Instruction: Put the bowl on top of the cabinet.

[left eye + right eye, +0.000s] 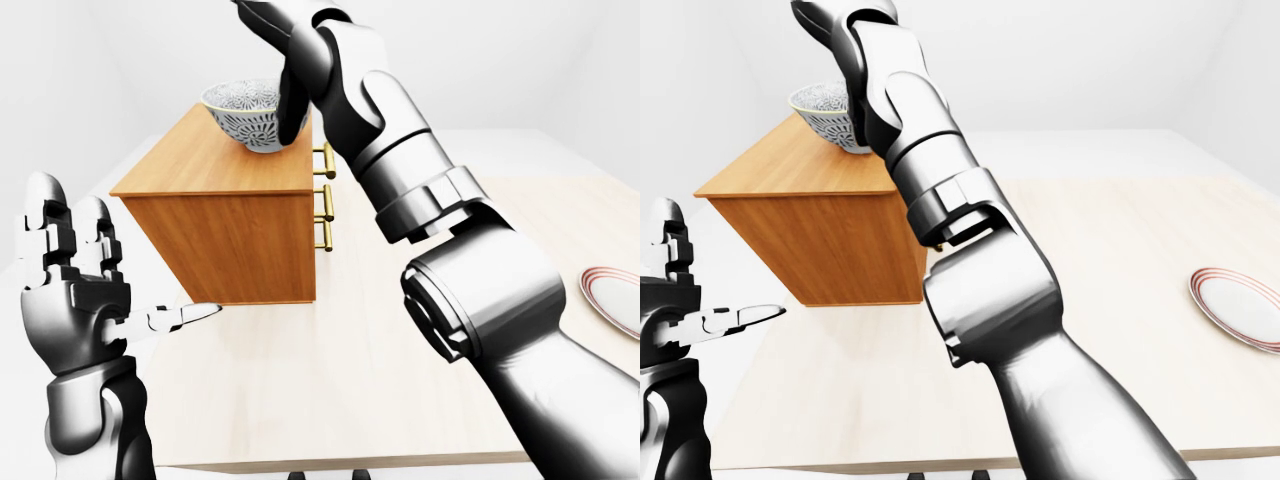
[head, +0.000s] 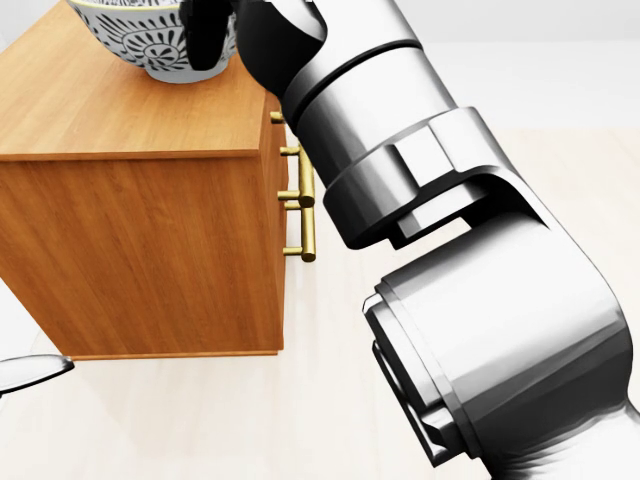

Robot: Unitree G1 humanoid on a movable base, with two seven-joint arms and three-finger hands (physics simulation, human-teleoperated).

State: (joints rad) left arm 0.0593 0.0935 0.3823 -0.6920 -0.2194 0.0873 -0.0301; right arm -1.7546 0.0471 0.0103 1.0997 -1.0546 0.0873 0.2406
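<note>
So, blue-patterned white ceramic bowl [image 1: 248, 115] sits atop the wooden cabinet [image 1: 225, 235]; right hand [image 1: 292, 85] splayed beside it, left hand [image 1: 70, 290] open.

Head view: is looking steeply down from close by, cropping the cabinet [image 2: 140, 250] at the top edge, with the right arm [image 2: 480, 300] filling its right half.
Left-eye view: is facing ahead and slightly down over the tabletop [image 1: 330, 380], taking in the whole cabinet.
Right-eye view: is facing the same way, with the cabinet sitting farther left.
Shared: all three are showing the cabinet and the right arm; both eyes are catching the plate [image 1: 612, 298] at the right edge.
</note>
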